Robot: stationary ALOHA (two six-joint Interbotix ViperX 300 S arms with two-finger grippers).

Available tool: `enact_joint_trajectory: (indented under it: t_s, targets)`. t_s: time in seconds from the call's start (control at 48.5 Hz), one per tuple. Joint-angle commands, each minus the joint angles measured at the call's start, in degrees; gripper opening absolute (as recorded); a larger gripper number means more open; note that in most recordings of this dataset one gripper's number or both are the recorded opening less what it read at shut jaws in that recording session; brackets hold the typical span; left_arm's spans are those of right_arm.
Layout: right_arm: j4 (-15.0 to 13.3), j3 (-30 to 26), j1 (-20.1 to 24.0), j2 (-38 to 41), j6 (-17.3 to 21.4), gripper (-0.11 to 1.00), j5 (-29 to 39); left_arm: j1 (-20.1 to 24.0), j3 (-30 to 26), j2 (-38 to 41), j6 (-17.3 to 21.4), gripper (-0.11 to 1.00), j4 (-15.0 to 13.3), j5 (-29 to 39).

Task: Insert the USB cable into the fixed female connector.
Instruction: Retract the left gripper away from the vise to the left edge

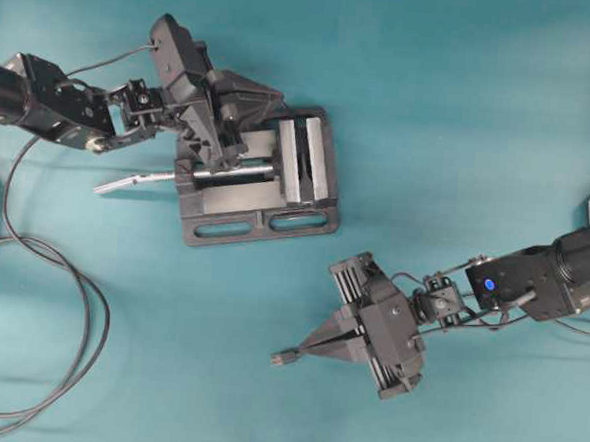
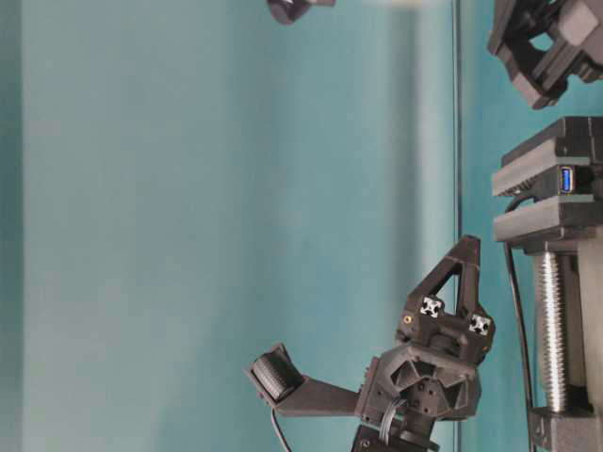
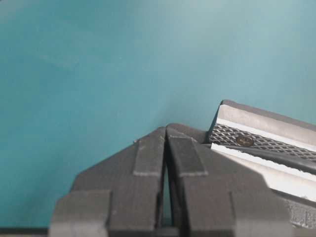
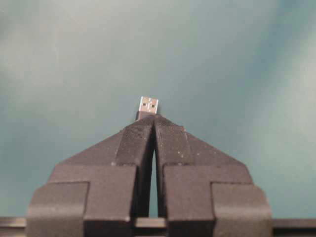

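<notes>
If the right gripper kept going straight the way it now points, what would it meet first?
Probably nothing nearby: the right gripper, shut on the USB cable, points left across bare teal table. The vise sits off that line, and the looped grey cable lies farther on, though depth is unclear.

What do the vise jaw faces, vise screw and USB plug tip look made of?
Vise jaw faces: probably dark metal, knurled diamond pattern with a screw head.
Vise screw: bright steel by its shine and threads.
USB plug tip: shiny metal shell, likely plated, held in the shut right gripper.
</notes>
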Motion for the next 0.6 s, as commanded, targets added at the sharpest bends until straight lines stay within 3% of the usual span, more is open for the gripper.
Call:
enact_joint_trajectory:
  t_s: [0.0, 0.268, 0.433, 0.516, 0.578]
  targets:
    - [0.0, -1.1, 0.2, -0.4, 0.1, 0.0, -0.4, -0.9, -0.6, -2.6, 0.3, 0.01, 1.1, 1.5]
    - [0.0, -2.2, 0.4, -0.4, 0.4, 0.0, -0.5, -2.6, -0.2, -6.6, 0.9, -0.01, 1.5, 8.1]
    - [0.0, -3.3, 0.6, -0.4, 0.6, 0.0, 1.6, -4.7, 3.3, -13.0, 1.5, -0.01, 2.5, 9.2]
    - [0.0, -3.8, 0.6, -0.4, 1.1, 0.0, 4.4, -6.2, 5.9, -17.1, 1.5, 0.05, 2.5, 9.5]
    - [0.0, -4.2, 0.6, -0.5, 1.9, 0.0, 6.8, -7.4, 7.8, -20.3, 1.4, 0.14, 2.5, 9.8]
